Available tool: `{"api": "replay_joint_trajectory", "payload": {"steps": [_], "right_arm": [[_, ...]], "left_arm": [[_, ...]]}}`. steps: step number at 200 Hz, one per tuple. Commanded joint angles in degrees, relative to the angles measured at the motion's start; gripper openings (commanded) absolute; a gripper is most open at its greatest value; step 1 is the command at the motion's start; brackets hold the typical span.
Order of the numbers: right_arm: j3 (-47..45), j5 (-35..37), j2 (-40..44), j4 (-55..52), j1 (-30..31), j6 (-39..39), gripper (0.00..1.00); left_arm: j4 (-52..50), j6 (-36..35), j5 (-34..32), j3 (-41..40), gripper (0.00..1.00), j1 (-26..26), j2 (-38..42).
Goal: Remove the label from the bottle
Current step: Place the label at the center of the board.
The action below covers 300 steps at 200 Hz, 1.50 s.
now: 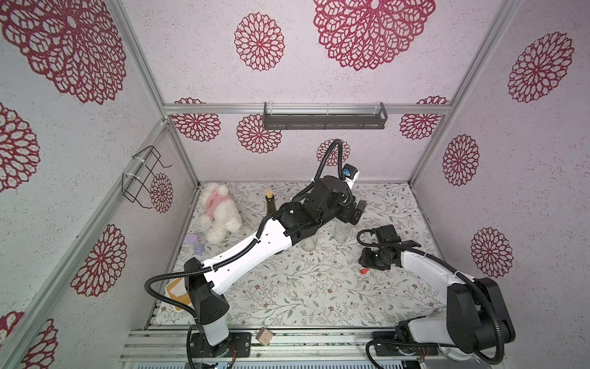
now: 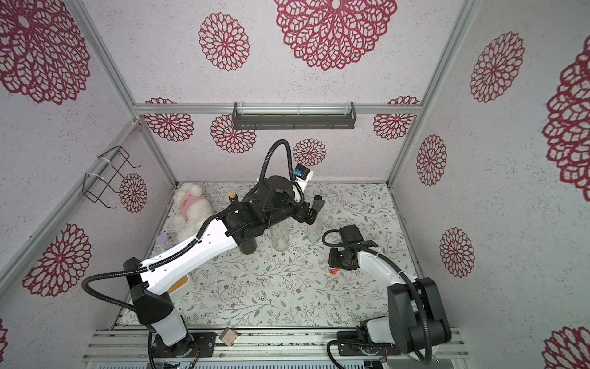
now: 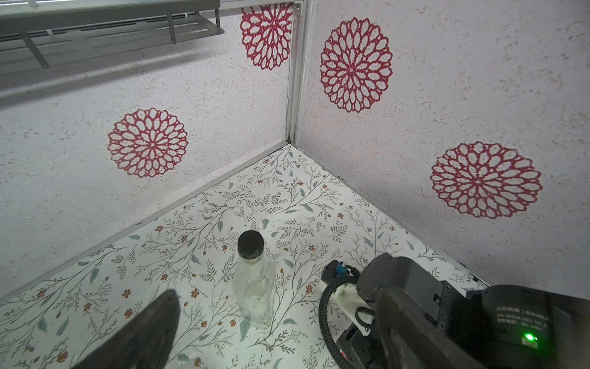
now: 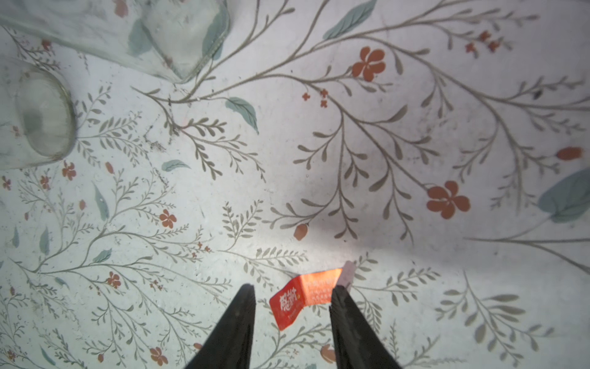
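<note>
With left end effector (image 3: 277, 294) and right end effector (image 4: 293, 287) both spread, the label (image 4: 306, 295) lying between the right one's fingertips may cling as you withdraw.

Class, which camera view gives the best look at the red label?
The right wrist view: the red label lies close up between the right gripper's parted fingers, print visible. In both top views the label is a tiny red scrap by that gripper. The left wrist view misses it.
</note>
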<state>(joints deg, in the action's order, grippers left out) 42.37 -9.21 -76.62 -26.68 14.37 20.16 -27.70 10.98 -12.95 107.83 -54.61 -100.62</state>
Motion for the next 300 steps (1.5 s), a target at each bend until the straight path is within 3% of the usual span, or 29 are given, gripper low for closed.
{"api": "replay_joint_trajectory", "payload": {"steps": [1, 135, 252, 300], "right_arm": [[2.2, 0.6, 3.2, -1.8, 0.8, 1.1, 0.43], [-1.2, -1.2, -4.2, 3.6, 1.1, 0.8, 0.43], [-3.6, 2.0, -4.4, 4.1, -2.6, 1.4, 0.44], [-3.9, 2.2, -3.1, 4.0, -3.9, 0.8, 0.45]], "left_arm": [[1.5, 0.4, 0.2, -0.3, 0.98, 0.6, 1.0], [1.9, 0.8, -2.2, -4.5, 0.98, 1.2, 5.7], [2.1, 1.8, -3.9, -10.4, 0.98, 3.1, 11.8], [1.5, 3.1, -4.2, -13.8, 0.99, 6.3, 15.6]]}}
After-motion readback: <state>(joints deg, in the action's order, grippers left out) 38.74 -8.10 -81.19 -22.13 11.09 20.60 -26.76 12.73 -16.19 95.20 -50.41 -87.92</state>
